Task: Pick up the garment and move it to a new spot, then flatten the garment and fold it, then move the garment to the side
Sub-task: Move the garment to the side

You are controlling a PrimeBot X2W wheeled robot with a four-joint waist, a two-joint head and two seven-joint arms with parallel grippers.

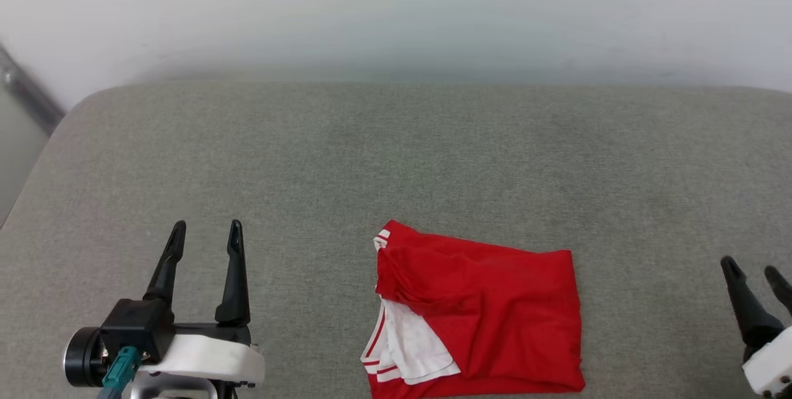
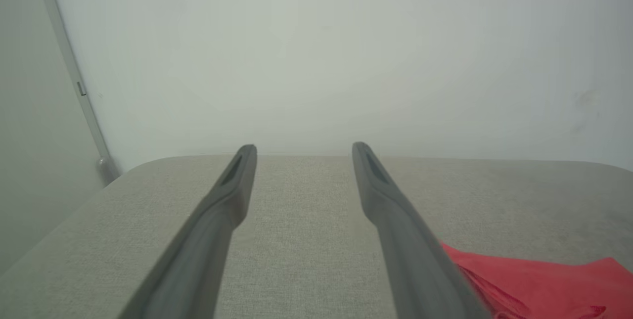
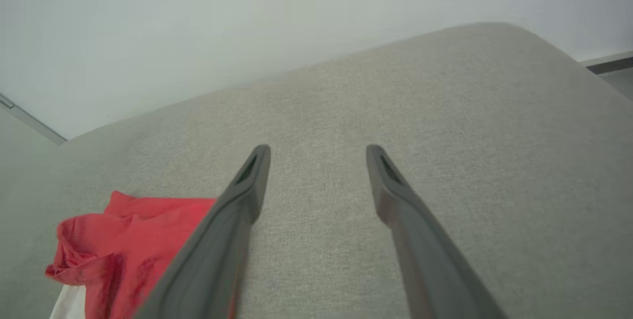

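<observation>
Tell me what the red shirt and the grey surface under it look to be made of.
The shirt: thin, soft cloth, matte red and white; it lies limp in creased folds, likely a light sports knit, though the weave is too fine to tell. The surface: grey woven upholstery, matte; a fine cross-weave grain shows in the wrist views, and its rounded corners suggest padding beneath.
</observation>
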